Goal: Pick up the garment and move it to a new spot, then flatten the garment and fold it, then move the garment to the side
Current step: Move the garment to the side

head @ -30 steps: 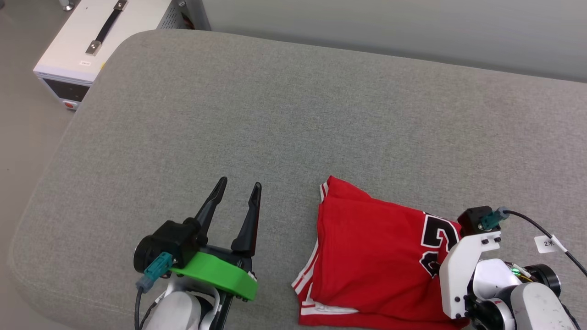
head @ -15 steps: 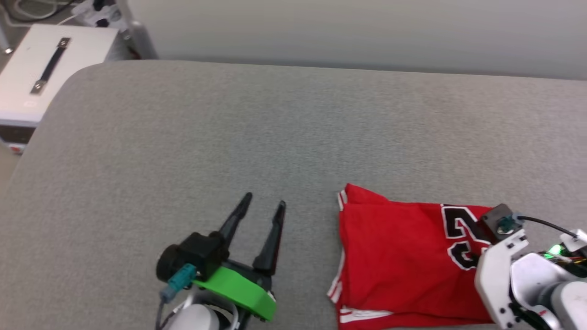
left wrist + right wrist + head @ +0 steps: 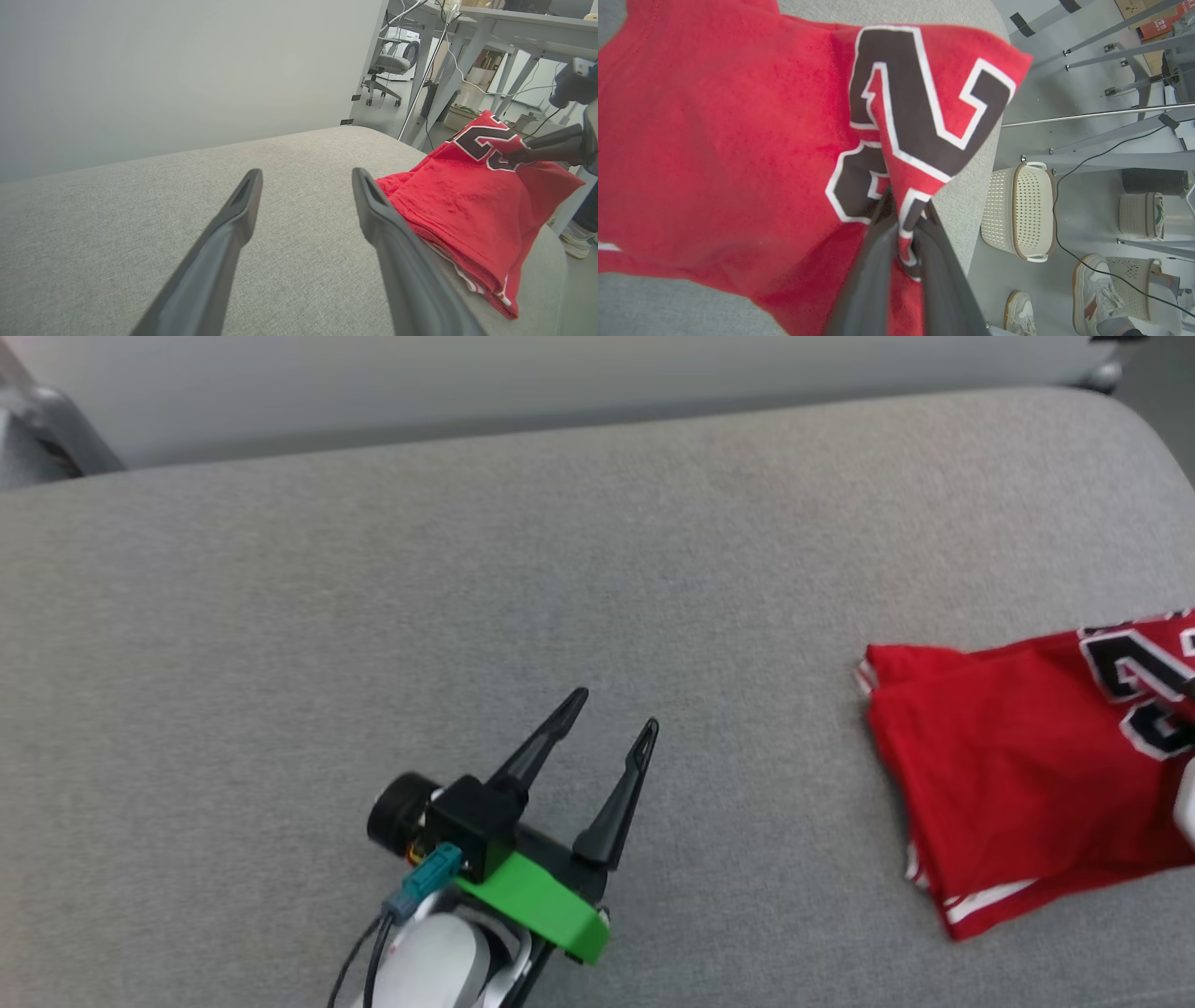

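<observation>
At the right edge of the head view lies the folded garment (image 3: pixel 1018 756), on the right end of the grey cushion (image 3: pixel 467 569). It runs out of frame, so I cannot tell its long axis. Lower centre, the left end effector (image 3: pixel 616 707) stands open and empty, with the garment well apart to its right. Seen from its own wrist, the right end effector (image 3: pixel 903 210) is closed on a pinch of cloth at the black numerals (image 3: pixel 920 107). The sideways carry looks like the right arm's job.
</observation>
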Controlling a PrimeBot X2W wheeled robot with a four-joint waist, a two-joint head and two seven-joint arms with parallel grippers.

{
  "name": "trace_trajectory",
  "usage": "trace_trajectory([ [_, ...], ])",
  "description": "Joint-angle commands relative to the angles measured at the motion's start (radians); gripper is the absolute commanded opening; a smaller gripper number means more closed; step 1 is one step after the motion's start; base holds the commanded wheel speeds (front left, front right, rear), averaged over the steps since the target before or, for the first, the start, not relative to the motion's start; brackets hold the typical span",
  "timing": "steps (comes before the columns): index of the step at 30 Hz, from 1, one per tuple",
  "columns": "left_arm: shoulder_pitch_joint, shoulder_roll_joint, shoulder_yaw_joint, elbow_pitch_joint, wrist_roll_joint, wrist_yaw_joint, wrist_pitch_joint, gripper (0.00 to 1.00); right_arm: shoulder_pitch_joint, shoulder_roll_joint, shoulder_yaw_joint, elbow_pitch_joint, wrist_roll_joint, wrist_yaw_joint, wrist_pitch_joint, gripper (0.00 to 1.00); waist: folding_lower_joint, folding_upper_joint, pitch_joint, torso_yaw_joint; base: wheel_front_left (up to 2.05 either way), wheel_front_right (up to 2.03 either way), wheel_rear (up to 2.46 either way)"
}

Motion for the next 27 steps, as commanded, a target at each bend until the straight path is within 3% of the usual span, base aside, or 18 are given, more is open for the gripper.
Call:
trace_trajectory([
  [1, -0.036, 0.017, -0.005, -0.007, 0.011, -0.003, -0.006, 1.0, -0.031, -0.013, -0.011, 0.027, -0.015, -0.002, -0.032, 0.0, -0.0001, -0.0001, 0.133, -0.111, 0.0, 0.0, 0.0],
  [11, -0.231, 0.077, -0.088, -0.054, 0.059, -0.003, -0.006, 1.0, -0.186, -0.064, -0.076, 0.288, -0.107, -0.002, -0.25, 0.0, -0.0001, -0.0001, 0.334, -0.169, 0.0, 0.0, 0.0],
  [16, -0.314, 0.083, -0.124, -0.072, 0.071, -0.003, -0.006, 1.0, -0.265, -0.042, -0.133, 0.413, -0.158, -0.002, -0.353, 0.0, -0.0001, -0.0001, 0.406, -0.162, 0.0, 0.0, 0.0],
  [27, -0.395, 0.1, -0.143, -0.111, 0.078, -0.003, -0.006, 1.0, -0.405, 0.013, -0.242, 0.584, -0.286, -0.002, -0.424, 0.0, -0.0001, -0.0001, 0.494, -0.119, 0.0, 0.0, 0.0],
])
